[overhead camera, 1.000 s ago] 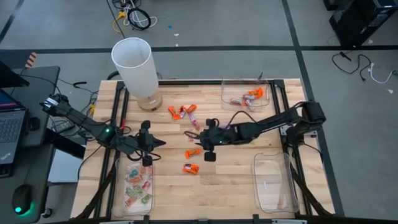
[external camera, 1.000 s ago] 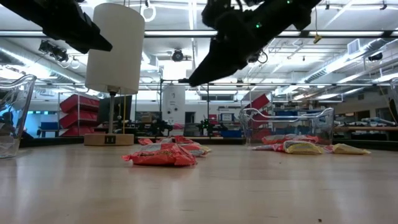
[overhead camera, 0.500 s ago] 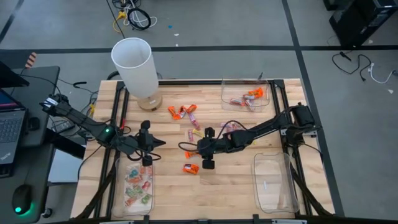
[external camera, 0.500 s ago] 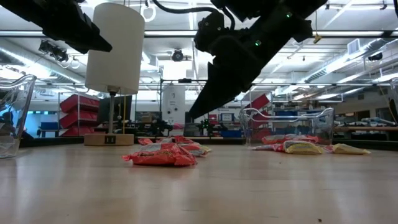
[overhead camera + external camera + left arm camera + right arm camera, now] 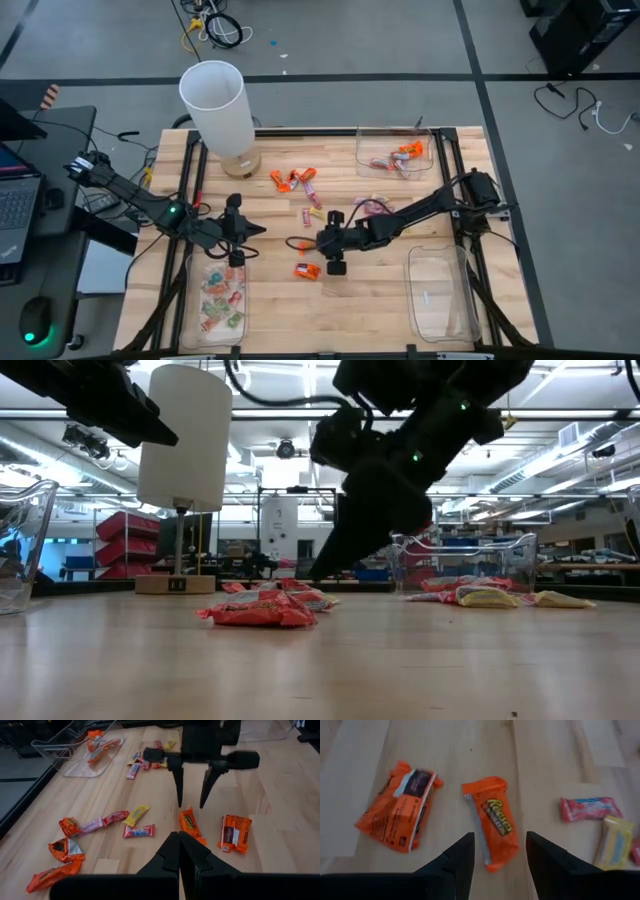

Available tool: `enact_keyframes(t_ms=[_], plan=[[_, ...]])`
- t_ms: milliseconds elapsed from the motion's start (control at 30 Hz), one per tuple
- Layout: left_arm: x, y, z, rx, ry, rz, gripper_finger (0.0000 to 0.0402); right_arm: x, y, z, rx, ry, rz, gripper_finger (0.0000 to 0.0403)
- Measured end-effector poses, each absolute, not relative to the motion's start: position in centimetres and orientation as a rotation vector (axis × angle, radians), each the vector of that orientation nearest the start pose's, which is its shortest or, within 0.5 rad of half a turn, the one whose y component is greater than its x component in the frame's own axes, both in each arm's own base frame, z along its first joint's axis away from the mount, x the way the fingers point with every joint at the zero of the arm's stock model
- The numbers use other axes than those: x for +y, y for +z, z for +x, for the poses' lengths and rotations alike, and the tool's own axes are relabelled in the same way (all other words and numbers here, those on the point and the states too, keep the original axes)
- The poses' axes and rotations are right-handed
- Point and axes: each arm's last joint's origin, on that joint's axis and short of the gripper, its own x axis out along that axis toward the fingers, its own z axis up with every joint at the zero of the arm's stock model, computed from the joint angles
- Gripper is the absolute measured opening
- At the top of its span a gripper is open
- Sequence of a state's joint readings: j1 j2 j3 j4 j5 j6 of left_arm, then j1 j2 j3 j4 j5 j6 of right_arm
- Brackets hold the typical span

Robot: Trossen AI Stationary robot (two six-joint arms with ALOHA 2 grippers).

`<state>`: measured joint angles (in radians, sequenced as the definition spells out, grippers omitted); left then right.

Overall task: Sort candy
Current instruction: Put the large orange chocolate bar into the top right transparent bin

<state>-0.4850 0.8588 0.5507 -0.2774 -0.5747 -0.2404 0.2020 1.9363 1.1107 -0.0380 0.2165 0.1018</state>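
The table [image 5: 380, 300] is pale wood in planks, matt, with visible grain. The orange candy wrappers [image 5: 492, 822] are crinkled, glossy foil or plastic; the pink [image 5: 590, 808] and yellow [image 5: 614, 842] ones look smoother and shiny too. The trays [image 5: 440, 295] are clear, glossy plastic. The right gripper [image 5: 500, 855] has dark, matt fingers [image 5: 457, 857], seemingly hard plastic. The lamp shade [image 5: 213, 103] is white and matt, on a wooden base [image 5: 240, 163].
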Motion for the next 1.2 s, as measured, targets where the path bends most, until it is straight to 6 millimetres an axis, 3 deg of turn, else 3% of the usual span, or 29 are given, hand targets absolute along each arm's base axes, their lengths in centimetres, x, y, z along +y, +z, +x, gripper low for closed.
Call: enact_keyframes(t_ms=[300, 900, 1200], plan=[[-7.0, 23.1, 16.6, 0.517, 0.149, 0.076, 0.0000, 7.0, 11.8, 38.4, 0.877, -0.069, -0.084, 0.0163], [-7.1, 22.7, 16.9, 0.531, 0.151, 0.084, 0.0000, 6.4, 11.7, 38.4, 0.884, -0.088, -0.060, 0.0161], [-7.1, 22.7, 16.9, 0.532, 0.151, 0.084, 0.0000, 6.4, 11.7, 38.4, 0.883, -0.088, -0.059, 0.0129]])
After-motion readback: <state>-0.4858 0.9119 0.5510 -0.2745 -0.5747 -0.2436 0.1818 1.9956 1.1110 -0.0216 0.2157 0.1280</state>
